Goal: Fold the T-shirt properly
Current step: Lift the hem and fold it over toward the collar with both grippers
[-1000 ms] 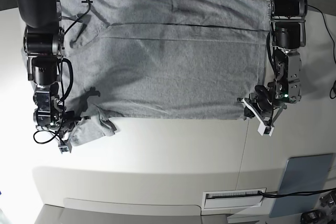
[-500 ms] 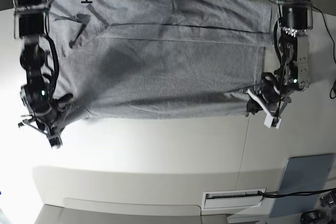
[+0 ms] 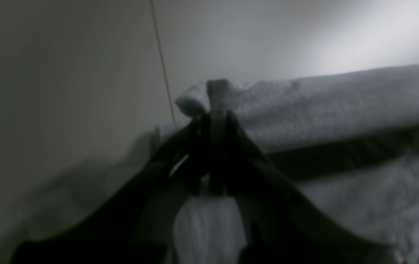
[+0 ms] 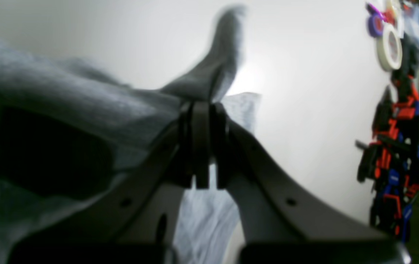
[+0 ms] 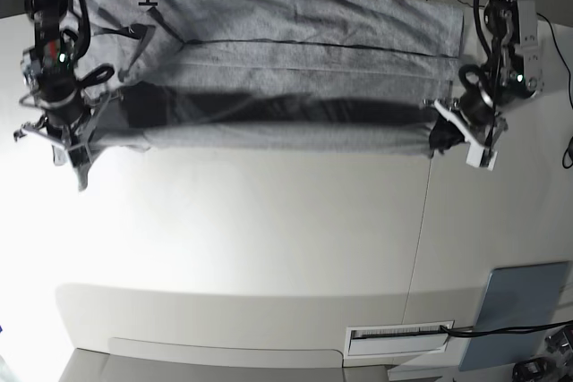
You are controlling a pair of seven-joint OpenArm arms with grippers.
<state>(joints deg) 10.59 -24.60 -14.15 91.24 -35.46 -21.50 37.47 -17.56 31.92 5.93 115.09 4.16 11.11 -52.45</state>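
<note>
In the left wrist view we saw the left gripper point(image 3: 217, 110) with its dark jaws pressed together on a bunched corner of the large heather-grey cotton T-shirt point(image 3: 327, 106). A rolled hem of the cloth ran off to the right from the jaws, lifted above a lower layer of the same fabric, with a dark shadowed gap between the two. Behind lay the pale white tabletop point(image 3: 84, 73), crossed by a thin dark seam. The picture was blurred, so finer detail escaped us.

In the right wrist view the right gripper point(image 4: 202, 110) likewise had its jaws clamped on a pinch of grey fabric, a tuft of which stuck up above the tips. The T-shirt point(image 4: 66, 99) stretched away to the left, raised over a dark hollow. At the far right edge we made out a cluttered cluster of red, blue and black parts point(image 4: 396, 146) and a white tape roll point(image 4: 389, 47), both out of focus.

In the base view the T-shirt point(image 5: 295, 69) lay across the far part of the tabletop point(image 5: 269, 248), its near edge held up between the two arms, casting a dark band of shadow on the cloth beneath. The right gripper point(image 5: 64, 136) held the edge on that view's left, the left gripper point(image 5: 452, 127) on its right. A small grey-blue flat rectangular panel point(image 5: 519, 310) lay well apart, at the near right.
</note>
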